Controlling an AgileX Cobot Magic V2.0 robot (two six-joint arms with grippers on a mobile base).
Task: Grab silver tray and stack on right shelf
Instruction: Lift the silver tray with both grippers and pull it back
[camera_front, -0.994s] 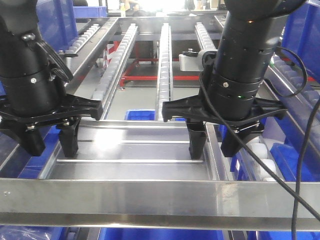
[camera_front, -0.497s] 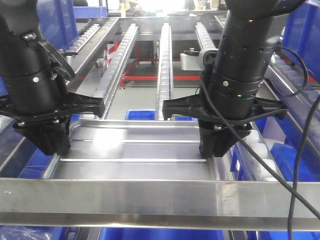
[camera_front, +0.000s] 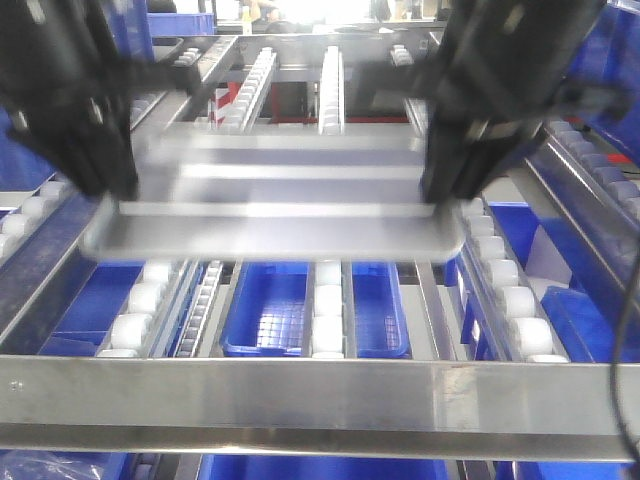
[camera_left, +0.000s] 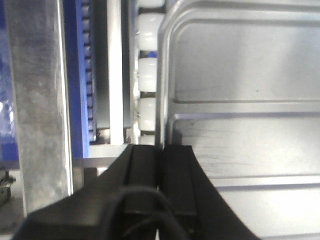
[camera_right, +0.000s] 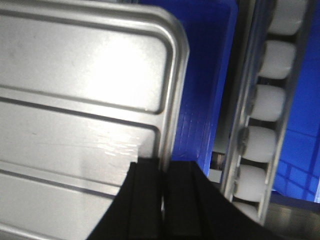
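1. Front view: I count one shiny rectangular silver tray (camera_front: 280, 205). It hangs level in the air between my two claws, above the roller lanes and behind the broad brushed-steel front bar (camera_front: 320, 400) of the rack. The left claw (camera_front: 108, 185) is at the tray's left short edge and the right claw (camera_front: 448, 190) at its right short edge. Everything up there is blurred. Below the tray I see blue plastic bins (camera_front: 265, 320); I make out two, but a rail may be splitting a single one.

2. Left wrist view: the left claw (camera_left: 161, 155) is closed on the tray's raised rim, one finger outside and one inside. There is one row of white plastic rollers (camera_left: 148, 75) just beside the rim.

3. Right wrist view: the right claw (camera_right: 162, 172) is pinched onto the rim the same way, near a rounded corner. There is one row of white rollers here too, well off to the side.

4. My worry: both grips hold only a thin, slick lip. If my arms drift apart or fall out of step, I expect the rim could slide free and the tray could drop into the bins. A tilted tray could also catch a roller rail on the way down.
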